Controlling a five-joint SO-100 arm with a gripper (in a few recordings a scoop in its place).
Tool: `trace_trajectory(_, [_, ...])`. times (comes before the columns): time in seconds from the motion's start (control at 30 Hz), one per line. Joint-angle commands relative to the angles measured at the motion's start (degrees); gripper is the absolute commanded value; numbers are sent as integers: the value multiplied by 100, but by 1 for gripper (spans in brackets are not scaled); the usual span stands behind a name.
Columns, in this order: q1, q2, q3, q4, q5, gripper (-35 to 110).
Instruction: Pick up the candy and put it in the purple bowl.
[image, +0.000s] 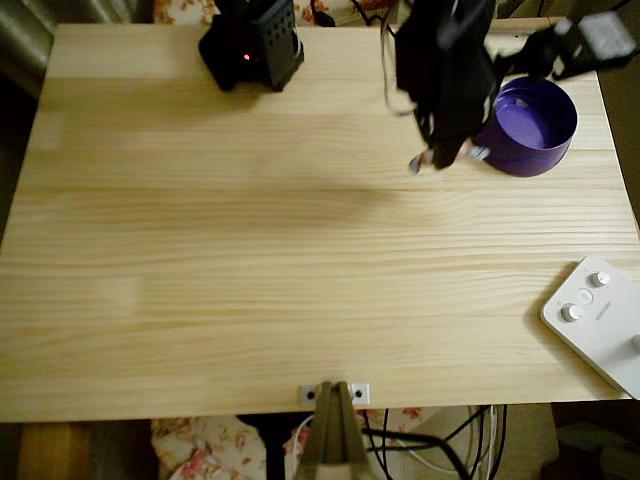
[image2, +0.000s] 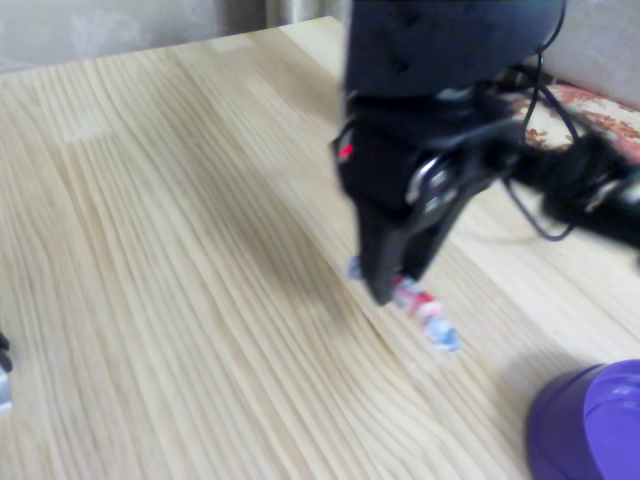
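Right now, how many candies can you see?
1. The candy is pinched in the gripper above the wooden table, just left of the purple bowl in the overhead view. The arm could hide others beneath it.

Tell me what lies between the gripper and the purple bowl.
Just the end of the candy: in the fixed view the gripper, shut on the candy, is right beside the purple bowl.

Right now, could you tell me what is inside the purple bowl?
In the overhead view the purple bowl shows only bare purple floor and wall. The arm covers its left rim. The candy is outside it, held in the gripper.
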Motion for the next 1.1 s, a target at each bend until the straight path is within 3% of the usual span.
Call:
trace_trajectory(0.0, [-721, 967, 62, -70, 677, 0])
trace_trajectory(0.33, [-1995, 896, 141, -1362, 2171, 0])
trace_trajectory(0.73, [-1951, -290, -747, -2320, 3270, 0])
trace_trajectory(1.07, [-2030, -747, -1046, -2347, 3858, 0])
